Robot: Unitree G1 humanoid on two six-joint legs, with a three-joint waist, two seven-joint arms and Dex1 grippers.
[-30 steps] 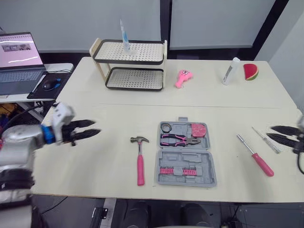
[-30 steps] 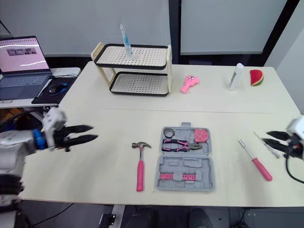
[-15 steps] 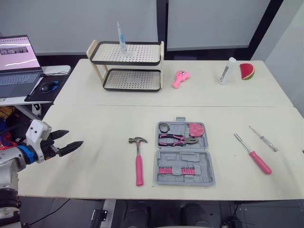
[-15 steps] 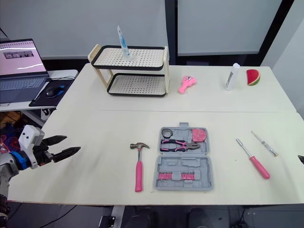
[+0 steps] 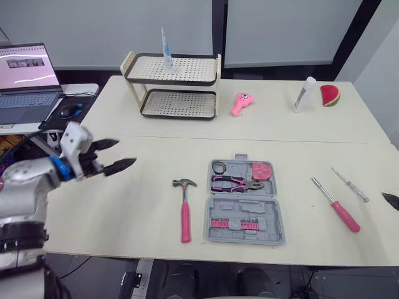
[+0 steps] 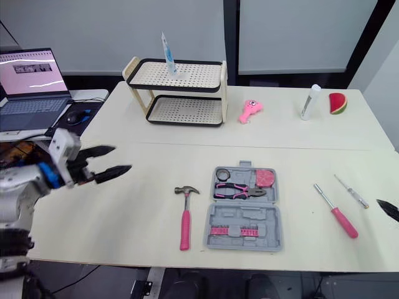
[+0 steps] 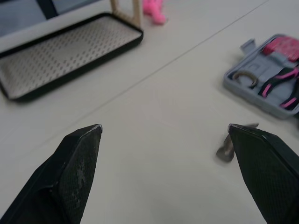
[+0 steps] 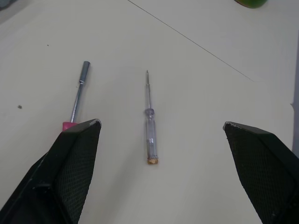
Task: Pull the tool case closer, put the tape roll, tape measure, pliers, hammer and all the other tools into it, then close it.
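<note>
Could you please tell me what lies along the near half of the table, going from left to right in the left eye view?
First the left pincer, then hammer, case, pink screwdriver, clear screwdriver.

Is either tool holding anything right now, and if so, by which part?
Nothing is held. The left tool is open over the table, and the right tool is open, facing the clear screwdriver but apart from it.

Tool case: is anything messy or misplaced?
Nothing looks spilled or broken. The hammer lies outside the open tool case on its left; a pink screwdriver and a clear screwdriver lie on its right.
</note>
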